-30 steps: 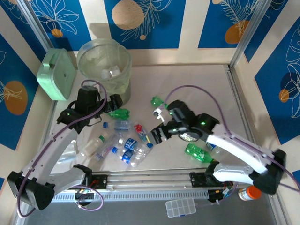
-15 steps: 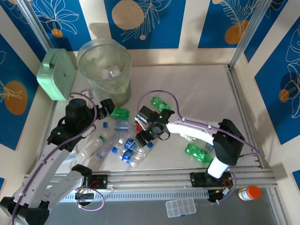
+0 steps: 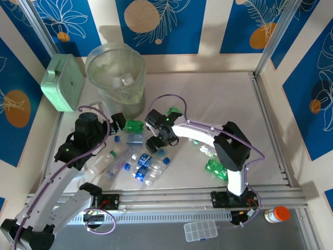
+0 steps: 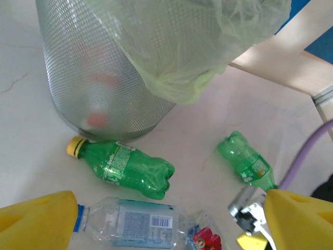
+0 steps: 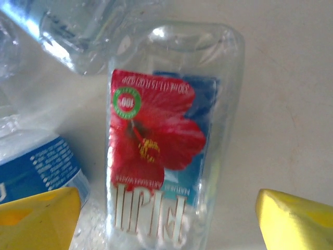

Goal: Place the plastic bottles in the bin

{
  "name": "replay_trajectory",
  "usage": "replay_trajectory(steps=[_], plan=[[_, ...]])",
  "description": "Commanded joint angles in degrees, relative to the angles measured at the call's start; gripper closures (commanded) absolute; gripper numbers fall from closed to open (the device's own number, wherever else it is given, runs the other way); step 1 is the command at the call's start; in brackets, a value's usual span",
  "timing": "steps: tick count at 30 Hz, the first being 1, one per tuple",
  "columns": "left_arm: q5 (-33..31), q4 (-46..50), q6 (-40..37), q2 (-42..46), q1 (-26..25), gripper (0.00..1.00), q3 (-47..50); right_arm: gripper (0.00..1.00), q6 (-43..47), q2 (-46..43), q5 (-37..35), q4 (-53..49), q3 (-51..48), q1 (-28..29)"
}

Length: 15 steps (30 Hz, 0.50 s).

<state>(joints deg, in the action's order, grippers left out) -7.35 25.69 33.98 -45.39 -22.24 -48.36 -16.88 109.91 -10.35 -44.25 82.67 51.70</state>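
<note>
I was at the pick. My right gripper [image 5: 166,216] was spread astride the red-flower bottle [image 5: 156,140], which lay on the table apart from the bin [image 3: 101,86], seemingly not yet touching it. My left gripper [image 4: 169,224] hung spread above a green bottle [image 4: 127,167]. Next, I judged, I should lower, close and lift.

Between the jaws of my right gripper [image 5: 166,219], the clear plastic bottle with the red hibiscus label [image 5: 156,140] runs off the lower edge, so I can't see its cap end. Just outside one yellow fingertip [image 5: 39,216], a clear bottle with a blue label [image 5: 39,161] is cut by the frame. Beyond the jaws, another clear bottle [image 5: 67,31] is a blur.

Ahead of my left gripper [image 4: 171,224], the tall round translucent grey-green bin [image 4: 93,78] loses its rim to the upper edge. I can't identify the red smudges [image 4: 99,120] behind its wall. Between those jaws, a clear bottle with a pale printed label [image 4: 135,224] is clipped at the bottom.
</note>
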Motion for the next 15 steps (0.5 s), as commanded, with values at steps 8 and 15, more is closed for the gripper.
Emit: replay_trajectory(steps=[8,15], plan=[[1.8,-1.3,-1.1,0.1,0.3,0.07,0.1,0.18,1.8,5.4,-1.0,-3.1,2.6,0.1],[3.0,-1.7,-1.3,-0.4,0.3,0.07,-0.5,0.36,2.3,2.1,-0.5,-2.8,1.3,-0.8]])
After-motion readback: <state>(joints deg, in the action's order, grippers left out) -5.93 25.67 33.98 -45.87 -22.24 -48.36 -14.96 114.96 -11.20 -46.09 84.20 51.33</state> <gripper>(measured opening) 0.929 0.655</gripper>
